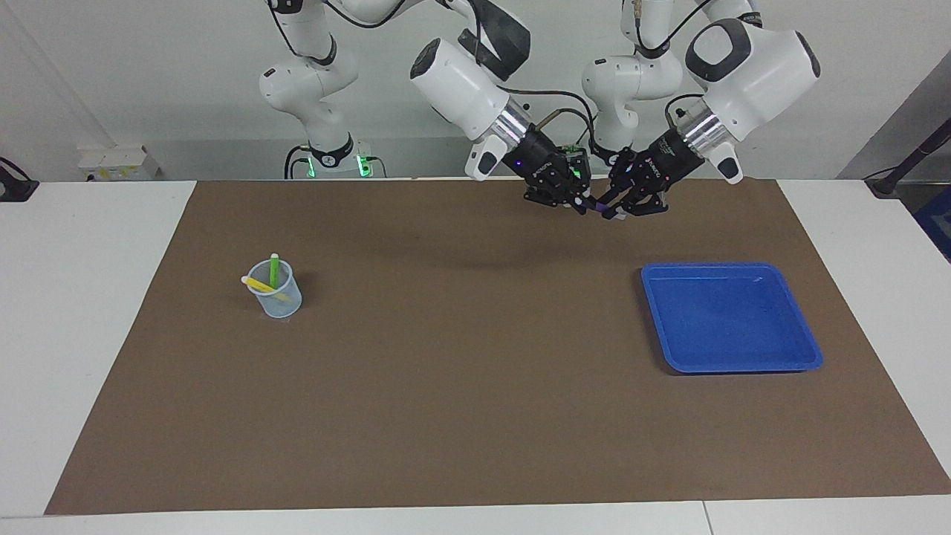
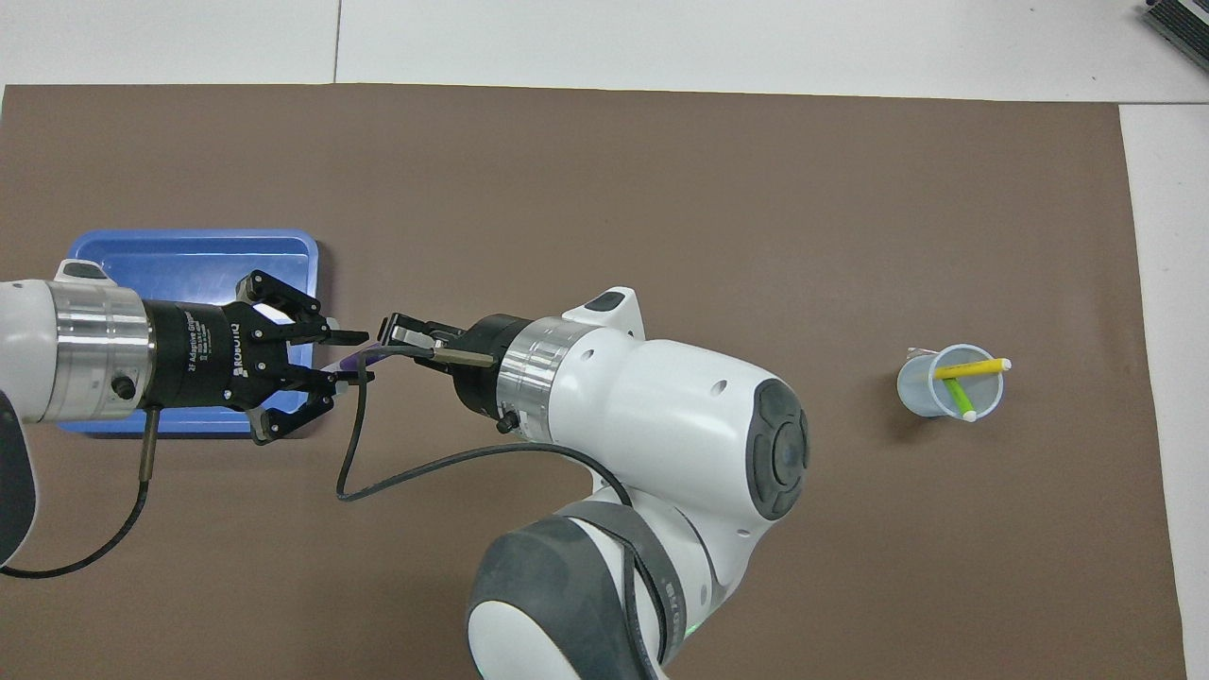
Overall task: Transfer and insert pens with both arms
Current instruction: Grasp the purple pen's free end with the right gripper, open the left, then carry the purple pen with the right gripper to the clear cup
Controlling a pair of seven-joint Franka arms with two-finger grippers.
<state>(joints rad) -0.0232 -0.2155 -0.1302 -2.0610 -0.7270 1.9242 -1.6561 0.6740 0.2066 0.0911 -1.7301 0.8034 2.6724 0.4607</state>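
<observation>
Mid handover, up in the air over the brown mat, near my end of the table. My right gripper is clamped on the purple pen — it carries from here. My left gripper has its fingers spread apart either side of the same pen, no squeeze on it that I can see (letting go, I'd judge, so the right one can pull free). The two grippers meet nose to nose, with the pen bridging them at a slant, so each has its own end to hold.

The blue tray sits toward the left arm's end with nothing in it. The clear cup stands well apart toward the right arm's end, with the green pen and yellow pen already leaning inside — hence the pass: cup is on the right arm's side. Purple is the last one, still to go in.
</observation>
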